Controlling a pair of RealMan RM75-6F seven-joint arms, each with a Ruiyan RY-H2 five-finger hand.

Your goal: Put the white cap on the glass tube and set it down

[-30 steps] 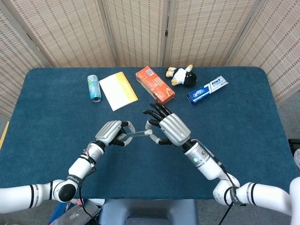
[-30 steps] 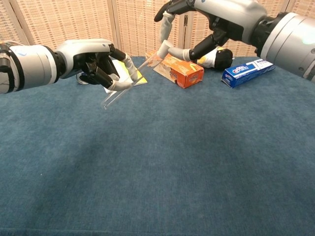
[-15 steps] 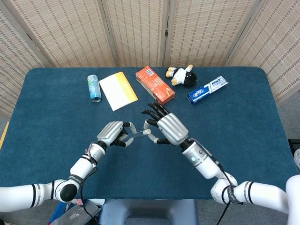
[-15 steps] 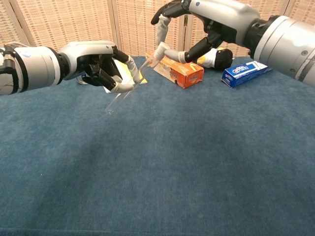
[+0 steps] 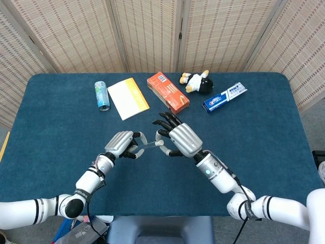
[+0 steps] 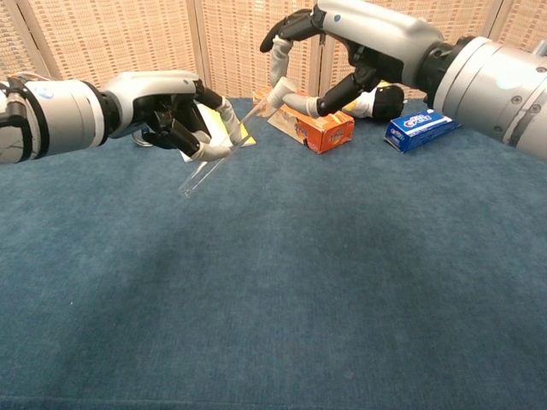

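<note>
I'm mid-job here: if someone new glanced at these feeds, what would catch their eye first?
Most likely the two hands meeting above the middle of the blue table: the left hand holds a slanted glass tube, and the right hand pinches a white cap at its upper end. Next, the colourful row along the far edge, with an orange box, a toothpaste box and a small plush toy.

Glass tube [image 6: 214,162]: mid-section hidden inside left hand [image 6: 175,109] fingers [image 6: 209,149]. White cap [image 6: 275,96]: largely in view between right hand [image 6: 359,38] fingers [image 6: 299,102].
</note>
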